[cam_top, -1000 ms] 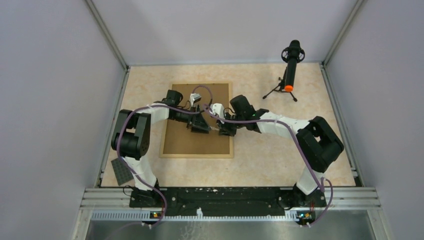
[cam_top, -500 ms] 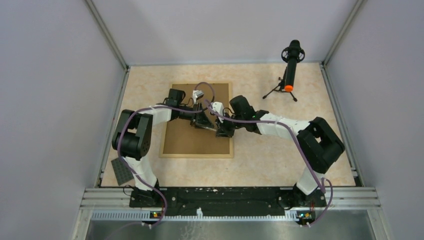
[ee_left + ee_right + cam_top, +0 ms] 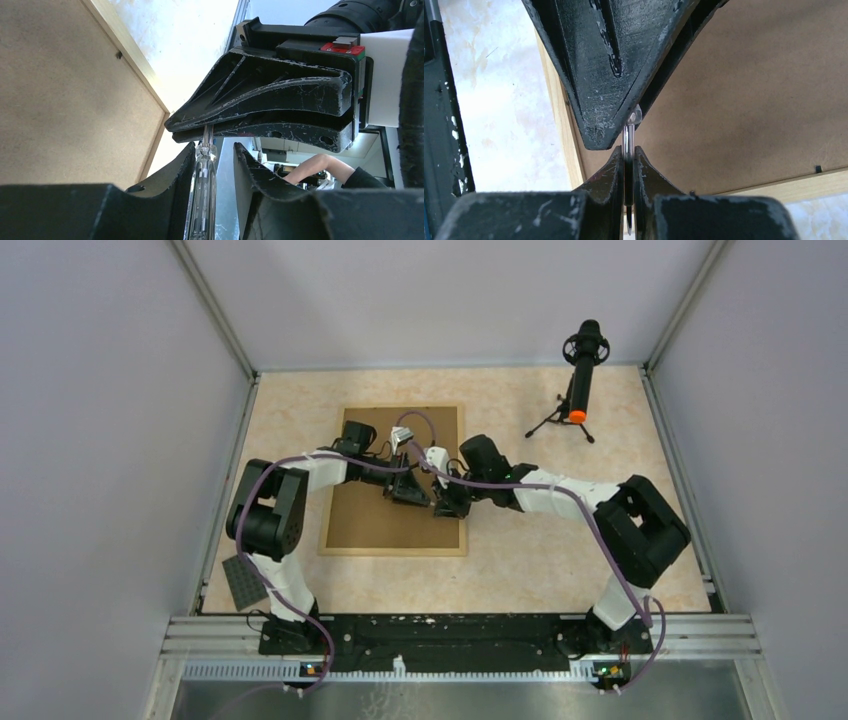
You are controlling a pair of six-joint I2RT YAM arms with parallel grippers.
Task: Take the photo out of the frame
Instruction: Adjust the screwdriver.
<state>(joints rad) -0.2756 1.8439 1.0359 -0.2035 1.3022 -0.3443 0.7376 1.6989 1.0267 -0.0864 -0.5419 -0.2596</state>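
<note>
Table (image 3: 540, 560): marbled top. Frame (image 3: 380, 525) lies flat on it, back up, brown board (image 3: 749, 100) showing. Photo not visible; presumably face down under that board.

Both grippers meet over the frame's right half.
- Right gripper (image 3: 628, 150): pinched tight on the metal shaft of a screwdriver (image 3: 204, 185).
- Left gripper (image 3: 215, 147): straddles the clear handle, jaws wider than it, gap on one side. Not clamping, by the look.

Small dark tab (image 3: 818, 169) sits on the frame's inner edge, over the board.

Judgement: tool hand-off or regrip, ahead of opening the back. Board is in place, so the task has barely begun. Next: one gripper takes a firm hold on the handle, brings the tip to a tab and levers it clear without gouging the board.
</note>
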